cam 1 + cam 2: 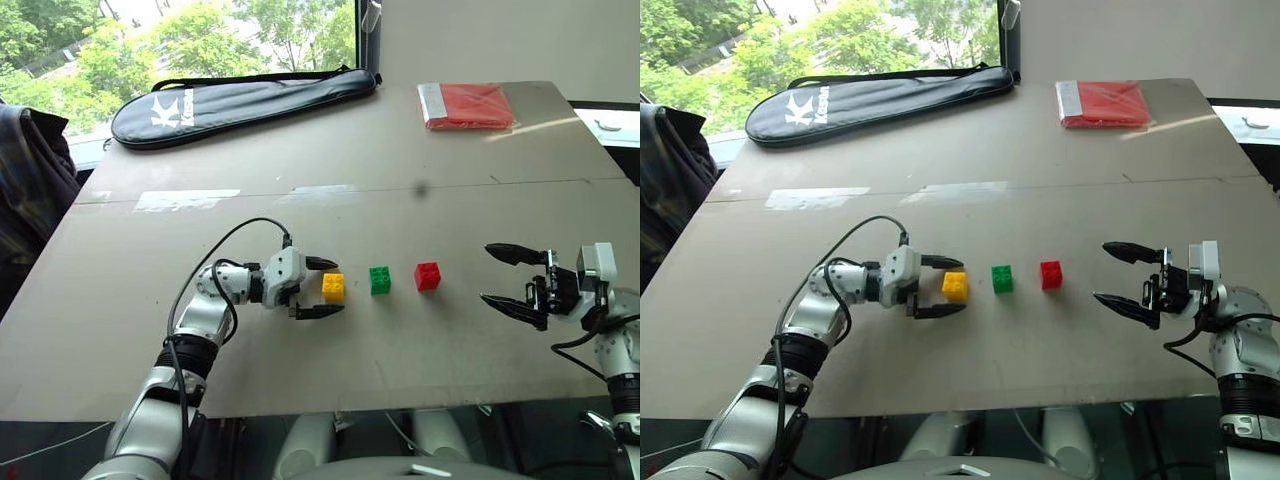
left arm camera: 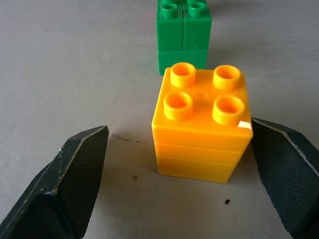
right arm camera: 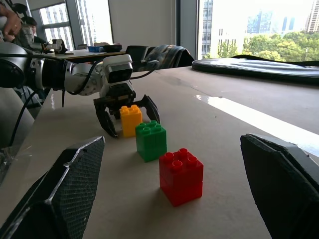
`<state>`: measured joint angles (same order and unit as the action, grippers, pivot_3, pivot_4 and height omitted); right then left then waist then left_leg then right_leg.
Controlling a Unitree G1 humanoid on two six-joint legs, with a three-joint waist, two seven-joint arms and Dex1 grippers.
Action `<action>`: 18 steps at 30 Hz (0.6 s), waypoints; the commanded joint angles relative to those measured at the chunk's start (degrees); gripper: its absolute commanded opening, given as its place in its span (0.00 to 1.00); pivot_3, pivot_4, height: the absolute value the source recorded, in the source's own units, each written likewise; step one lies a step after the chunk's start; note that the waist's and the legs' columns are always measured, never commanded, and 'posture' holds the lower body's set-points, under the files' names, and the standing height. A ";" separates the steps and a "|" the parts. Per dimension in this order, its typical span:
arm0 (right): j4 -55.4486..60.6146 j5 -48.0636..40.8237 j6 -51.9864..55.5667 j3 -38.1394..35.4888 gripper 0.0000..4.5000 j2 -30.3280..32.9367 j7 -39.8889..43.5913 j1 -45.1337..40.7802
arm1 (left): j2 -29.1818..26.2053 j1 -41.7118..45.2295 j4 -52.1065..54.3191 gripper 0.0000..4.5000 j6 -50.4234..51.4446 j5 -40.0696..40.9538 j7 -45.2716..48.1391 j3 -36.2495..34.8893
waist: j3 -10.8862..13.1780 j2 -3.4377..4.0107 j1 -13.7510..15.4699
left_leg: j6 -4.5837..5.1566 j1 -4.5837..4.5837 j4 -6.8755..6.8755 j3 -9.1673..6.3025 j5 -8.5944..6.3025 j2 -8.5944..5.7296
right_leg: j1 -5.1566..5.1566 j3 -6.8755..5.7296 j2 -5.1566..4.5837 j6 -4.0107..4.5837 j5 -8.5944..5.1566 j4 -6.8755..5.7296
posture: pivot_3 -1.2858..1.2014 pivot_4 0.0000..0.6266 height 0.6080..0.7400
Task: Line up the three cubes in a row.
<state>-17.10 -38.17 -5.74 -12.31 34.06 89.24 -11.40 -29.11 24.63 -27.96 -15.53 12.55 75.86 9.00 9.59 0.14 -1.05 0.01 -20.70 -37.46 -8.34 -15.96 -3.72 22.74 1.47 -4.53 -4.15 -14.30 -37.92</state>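
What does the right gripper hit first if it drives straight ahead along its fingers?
Most likely the red cube. The right gripper is open and points along the row, with the green cube and yellow cube behind it.

Three cubes [image 1: 379, 279], one racket bag [image 1: 240, 102], one red packet [image 1: 468, 105], two grippers [image 1: 320, 288].

Three studded cubes in a row across the grey surface [image 1: 300, 140]: yellow cube [image 1: 333, 288], green cube [image 1: 380, 279], red cube [image 1: 428, 276], small gaps between them. Left pincer [image 1: 325, 287] low at the row's left end, spread wide, one black finger on either side of the yellow cube, apparently not squeezing it. Right pincer [image 1: 497, 274] to the right of the red cube, apart from it, fingers gaping, aimed at the row. Farther back, a flat red packet [image 1: 468, 105] and a long black zipped bag [image 1: 240, 103].
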 commanded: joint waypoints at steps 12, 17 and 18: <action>3.57 -1.05 -1.37 -3.00 1.00 0.58 1.60 3.49 | -12.50 -14.63 29.15 1.00 21.66 11.05 -5.16 -11.47 | 0.13 -0.09 0.08 | 0.01 -0.22 0.15 0.10 -0.02 0.00 | 0.29 0.12 -0.04 0.01 0.00 0.06 | 0.52 0.24 0.94; 4.49 -0.75 -2.37 -4.30 1.00 0.50 0.46 6.28 | -11.53 -28.63 39.22 1.00 27.67 10.05 -17.23 -18.34 | 0.18 -0.15 0.17 | 0.02 -0.24 0.25 0.11 -0.04 0.08 | 0.34 0.18 -0.04 0.03 -0.01 0.13 | 0.52 0.24 0.94; 4.79 -0.66 -2.28 -4.56 1.00 0.46 -0.31 7.00 | -11.22 -30.89 39.67 1.00 26.99 9.41 -18.40 -19.00 | 0.19 -0.13 0.32 | 0.02 -0.25 0.30 0.11 -0.04 0.09 | 0.36 0.17 -0.04 0.04 -0.02 0.15 | 0.52 0.24 0.94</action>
<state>-14.43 -38.32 -7.07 -14.89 34.12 88.81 -4.59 -40.54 -5.07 8.65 11.68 22.35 59.86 -7.45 9.78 0.02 -0.74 0.03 -20.97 -37.16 -8.24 -16.00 -3.62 23.12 1.62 -4.57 -4.11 -14.31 -37.77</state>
